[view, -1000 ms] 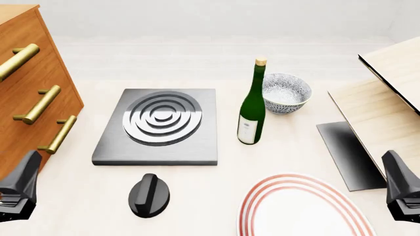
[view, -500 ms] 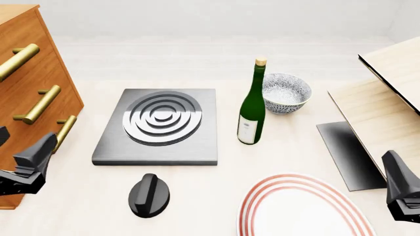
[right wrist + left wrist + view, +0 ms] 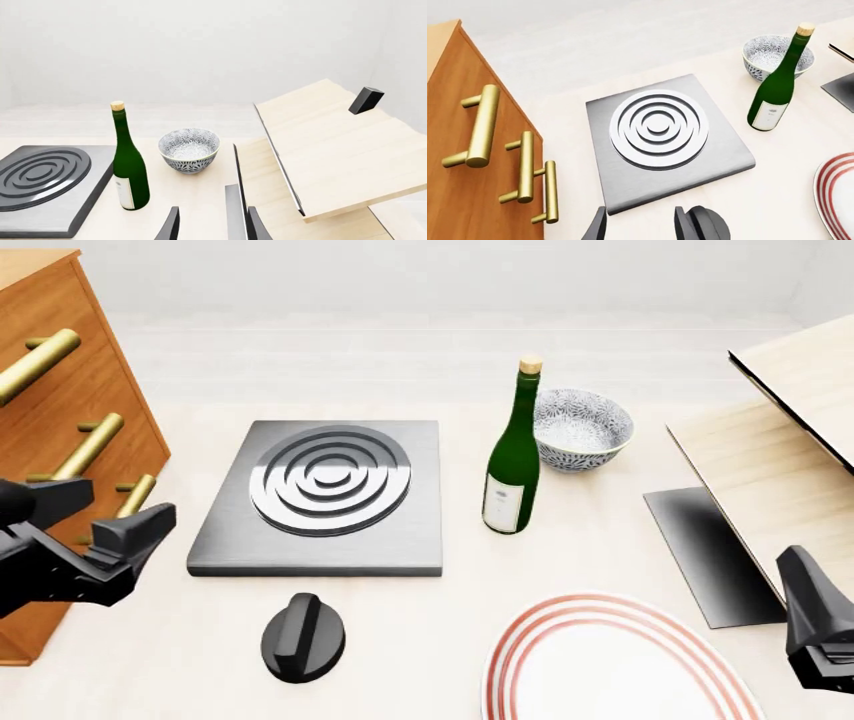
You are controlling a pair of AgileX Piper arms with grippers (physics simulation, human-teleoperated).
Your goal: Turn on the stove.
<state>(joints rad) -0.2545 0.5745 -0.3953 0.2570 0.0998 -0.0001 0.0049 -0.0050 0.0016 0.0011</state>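
The stove (image 3: 320,502) is a flat dark-grey slab with silver burner rings, left of the table's middle. Its black oval ridged knob (image 3: 303,637) lies apart, just in front of the slab. My left gripper (image 3: 127,505) is open and empty, left of the slab and raised above the table, left of and beyond the knob. In the left wrist view the stove (image 3: 660,135) lies ahead of the gripper (image 3: 639,227), and the knob (image 3: 707,225) is beside one fingertip. My right gripper (image 3: 814,610) is at the front right edge, open and empty (image 3: 212,225).
A wooden drawer cabinet (image 3: 54,420) with brass handles stands at the left. A green bottle (image 3: 511,455) and a patterned bowl (image 3: 581,430) stand right of the stove. A red-ringed white plate (image 3: 601,670) lies in front, with a dark flat panel (image 3: 701,550) and tilted wooden boards (image 3: 787,440) at the right.
My left gripper has moved up and to the right, from the front left corner towards the stove's left side. The right arm has not moved.
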